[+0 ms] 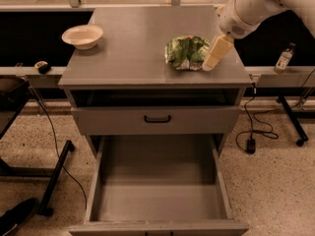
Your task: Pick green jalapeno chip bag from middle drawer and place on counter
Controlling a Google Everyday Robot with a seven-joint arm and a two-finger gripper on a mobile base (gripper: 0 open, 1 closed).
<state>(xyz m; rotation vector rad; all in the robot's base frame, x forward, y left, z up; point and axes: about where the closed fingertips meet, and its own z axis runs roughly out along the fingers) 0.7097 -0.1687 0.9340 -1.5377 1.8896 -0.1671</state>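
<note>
The green jalapeno chip bag [185,52] lies crumpled on the counter [130,48], right of its middle. My gripper [213,58] hangs just right of the bag, its cream fingers [218,51] pointing down at the bag's right edge. It is open and holds nothing. The white arm comes in from the upper right. The middle drawer [157,193] is pulled out wide below and its grey floor is bare.
A cream bowl [82,35] stands at the counter's back left. A shut drawer front with a black handle [157,118] sits above the open drawer. A small bottle [284,58] stands on a ledge at the right. Cables and black stand legs lie on the speckled floor.
</note>
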